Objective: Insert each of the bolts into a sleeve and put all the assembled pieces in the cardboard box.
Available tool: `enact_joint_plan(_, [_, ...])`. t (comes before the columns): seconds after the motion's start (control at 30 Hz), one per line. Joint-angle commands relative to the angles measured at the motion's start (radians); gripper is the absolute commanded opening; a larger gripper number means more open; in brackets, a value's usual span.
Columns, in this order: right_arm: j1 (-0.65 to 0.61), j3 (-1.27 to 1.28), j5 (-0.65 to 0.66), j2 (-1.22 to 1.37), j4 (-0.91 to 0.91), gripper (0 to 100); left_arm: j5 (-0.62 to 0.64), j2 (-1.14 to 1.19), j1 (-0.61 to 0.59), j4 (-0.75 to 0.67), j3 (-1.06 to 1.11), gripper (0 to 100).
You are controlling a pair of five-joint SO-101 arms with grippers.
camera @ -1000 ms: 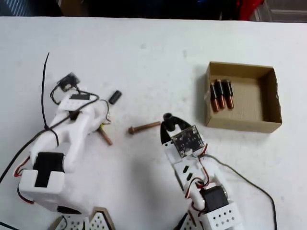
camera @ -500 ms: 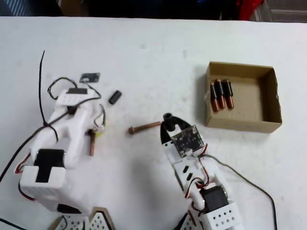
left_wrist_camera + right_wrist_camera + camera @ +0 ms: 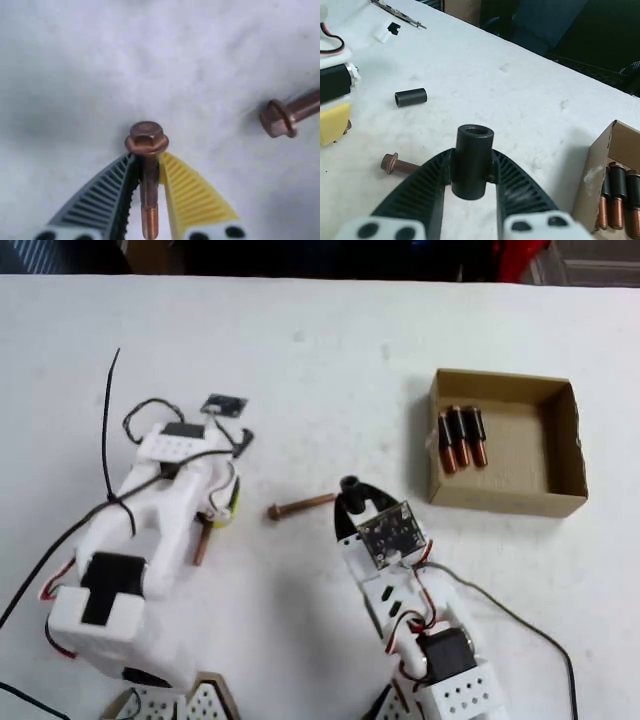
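Left tool (image 3: pixel 146 158) clamps bolt (image 3: pixel 146 139) below its head — well apart from cardboard box (image 3: pixel 500 502) | right tool (image 3: pixel 471 159) pinches sleeve (image 3: pixel 473 142) upright, nearer it | I judge both rigid, light, slippery — grip mid-shank.

White table (image 3: pixel 330 330), red object (image 3: pixel 520 256) past the table's far edge, small white piece (image 3: pixel 383 34) on the left arm
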Motion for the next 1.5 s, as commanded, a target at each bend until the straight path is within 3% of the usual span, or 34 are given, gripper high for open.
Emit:
enact_joint_plan(0.0, [0.008,0.009,-0.005,-0.002,0.002,1.7,-0.012,-0.18,0.039,-0.052,0.044,2])
enact_joint_plan(0.23, [0.008,0.009,-0.003,-0.002,0.002,1.7,-0.012,-0.541,0.035,-0.112,0.219,2])
enact_joint_plan(0.4, [0.008,0.009,-0.003,-0.002,0.002,1.7,-0.104,-0.785,0.041,-0.112,0.284,2])
enact_joint_plan(0.8, [0.008,0.009,-0.003,-0.002,0.002,1.7,-0.095,-1.262,0.041,-0.118,0.494,2])
enact_joint_plan(1.33, [0.001,0.009,-0.008,-0.004,0.001,1.7,-0.089,-1.552,0.041,-0.121,0.612,2])
enact_joint_plan(1.47, [0.001,0.009,-0.011,-0.007,-0.002,1.7,-0.087,-1.587,0.041,-0.256,0.703,2])
